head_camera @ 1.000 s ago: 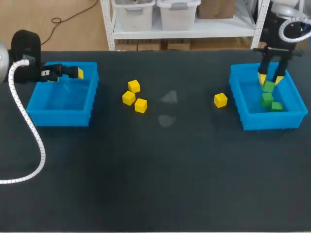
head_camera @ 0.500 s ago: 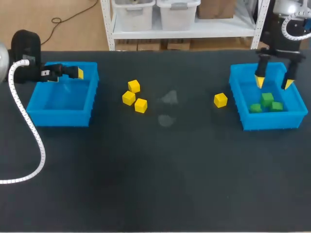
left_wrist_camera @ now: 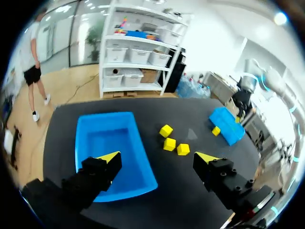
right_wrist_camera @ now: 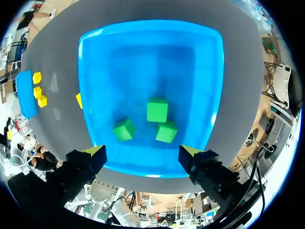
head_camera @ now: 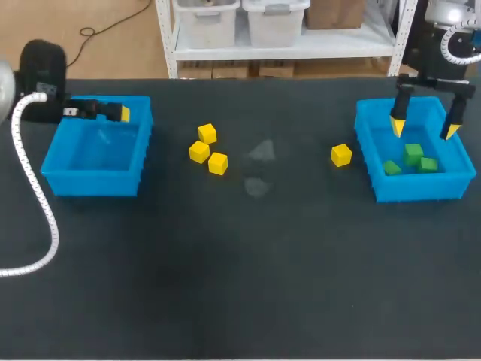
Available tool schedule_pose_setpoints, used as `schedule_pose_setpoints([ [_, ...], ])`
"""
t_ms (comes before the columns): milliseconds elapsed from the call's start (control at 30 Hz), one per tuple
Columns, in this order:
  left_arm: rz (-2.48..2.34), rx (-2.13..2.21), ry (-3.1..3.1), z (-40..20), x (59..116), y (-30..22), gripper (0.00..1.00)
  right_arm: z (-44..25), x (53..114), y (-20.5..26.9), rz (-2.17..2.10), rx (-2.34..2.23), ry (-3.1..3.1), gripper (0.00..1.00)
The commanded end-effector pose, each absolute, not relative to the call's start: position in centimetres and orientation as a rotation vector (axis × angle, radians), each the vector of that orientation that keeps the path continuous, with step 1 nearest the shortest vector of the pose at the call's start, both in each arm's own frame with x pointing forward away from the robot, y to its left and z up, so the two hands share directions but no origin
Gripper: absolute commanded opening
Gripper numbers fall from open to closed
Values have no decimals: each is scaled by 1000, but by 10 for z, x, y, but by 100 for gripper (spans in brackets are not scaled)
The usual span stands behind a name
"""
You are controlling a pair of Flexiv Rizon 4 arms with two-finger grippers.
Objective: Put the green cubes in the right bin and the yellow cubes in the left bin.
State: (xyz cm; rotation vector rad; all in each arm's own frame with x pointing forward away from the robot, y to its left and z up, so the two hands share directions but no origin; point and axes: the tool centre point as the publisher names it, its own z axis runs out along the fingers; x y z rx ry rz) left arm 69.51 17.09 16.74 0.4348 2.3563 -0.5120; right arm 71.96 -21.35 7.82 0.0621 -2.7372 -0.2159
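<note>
Green cubes (right_wrist_camera: 157, 109): three in right bin (right_wrist_camera: 143, 24) | yellow cubes (head_camera: 207, 134): four outside | left gripper (left_wrist_camera: 158, 156), right gripper (right_wrist_camera: 141, 150): wide

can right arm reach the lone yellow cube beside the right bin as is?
Probably yes: the right gripper hangs open and empty above the right bin, and the yellow cube sits just outside its wall, uncovered.

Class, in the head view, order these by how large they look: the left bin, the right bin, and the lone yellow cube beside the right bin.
Largest: right bin and left bin, which look about alike, so I won't rank them.
Smallest: lone yellow cube, by far.
</note>
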Motion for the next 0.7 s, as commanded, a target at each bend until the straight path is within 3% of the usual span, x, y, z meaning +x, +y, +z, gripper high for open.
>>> schedule_pose_setpoints([
  [33, -438, 594, 2447, 184, 704, 131, 100, 78, 712, -214, -312, -82, -3781, 100],
  [333, -438, 996, 2460, 156, 729, 35, 100, 78, 712, -214, -312, -82, -3781, 100],
  [700, -528, 1115, 2488, 116, 773, -52, 100, 78, 712, -214, -312, -82, -3781, 100],
])
